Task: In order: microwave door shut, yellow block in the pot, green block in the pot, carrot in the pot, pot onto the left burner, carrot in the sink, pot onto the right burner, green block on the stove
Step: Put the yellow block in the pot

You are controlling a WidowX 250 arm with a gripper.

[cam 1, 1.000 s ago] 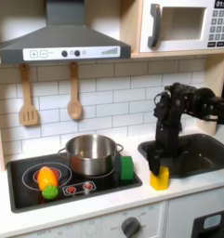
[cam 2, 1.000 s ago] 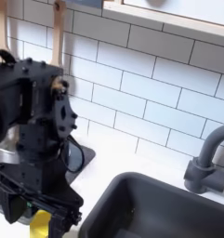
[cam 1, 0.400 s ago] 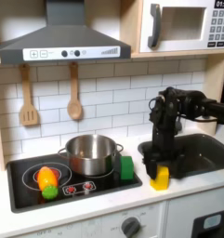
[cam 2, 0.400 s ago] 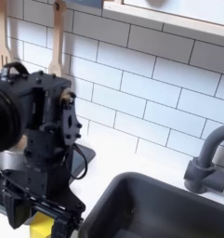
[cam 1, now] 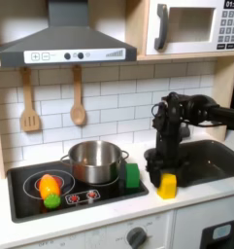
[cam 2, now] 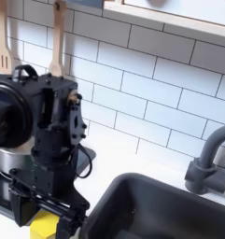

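Note:
The yellow block (cam 1: 167, 186) stands on the white counter between the stove (cam 1: 21, 204) and the sink (cam 1: 214, 161). My gripper (cam 1: 159, 172) is lowered open around it, slightly toward the first exterior view's left. In the second exterior view the yellow block (cam 2: 43, 227) shows low between the spread fingers of the gripper (cam 2: 46, 213). The steel pot (cam 1: 94, 161) sits on the burner at the first exterior view's right. The green block (cam 1: 133, 176) stands beside the pot. The carrot (cam 1: 50, 189) lies on the other burner. The microwave door (cam 1: 184, 28) looks shut.
Two wooden utensils (cam 1: 78, 107) hang on the tiled wall under the range hood (cam 1: 65, 44). A curved faucet (cam 2: 211, 161) rises at the back of the sink (cam 2: 156, 207). The counter's front edge runs close under the yellow block.
The arm has drifted toward the first exterior view's left and lowered a little, uncovering more of the yellow block. The block has stayed on the counter.

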